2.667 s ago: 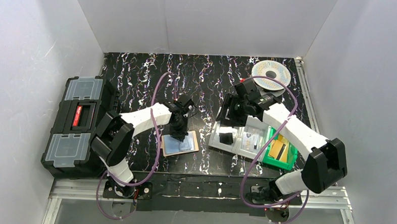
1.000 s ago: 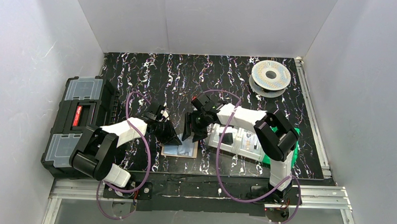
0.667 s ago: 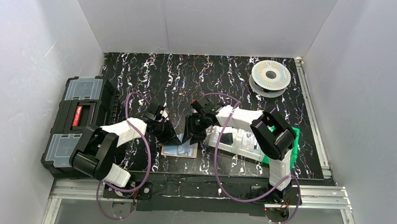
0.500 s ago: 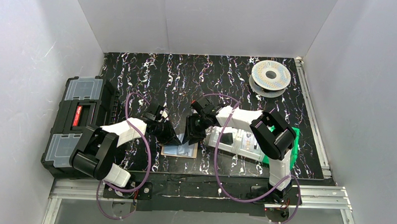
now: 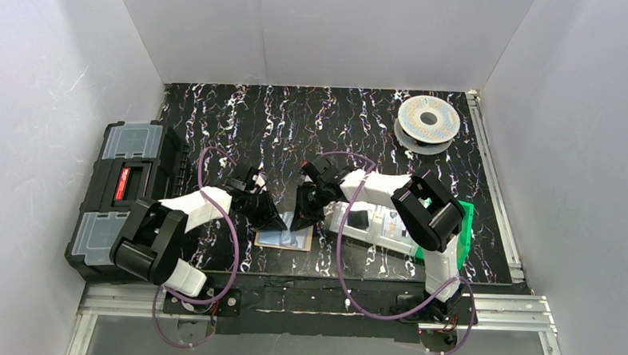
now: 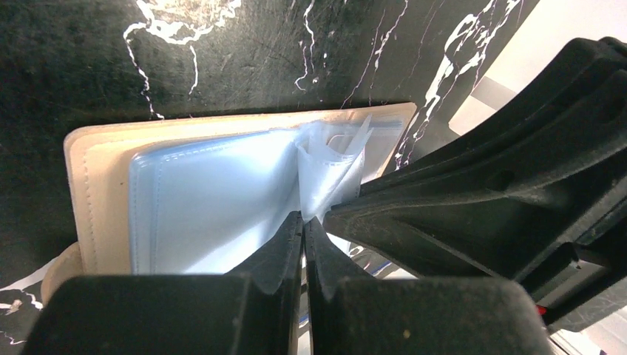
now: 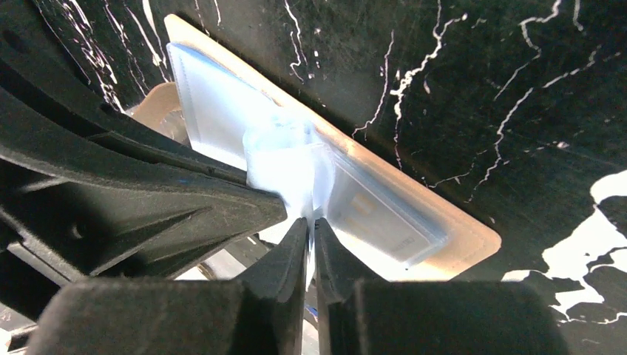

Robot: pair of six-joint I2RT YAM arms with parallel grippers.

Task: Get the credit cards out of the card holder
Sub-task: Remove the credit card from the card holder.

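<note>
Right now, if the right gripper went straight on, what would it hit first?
The right gripper would meet the clear plastic sleeve in the wallet; its tips seem to pinch it.

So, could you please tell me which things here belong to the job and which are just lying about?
Job: card holder, credit cards in its clear sleeves, left pincer, right pincer.
Lying about: black toolbox, filament spool, clear compartment tray, green bin.
</note>
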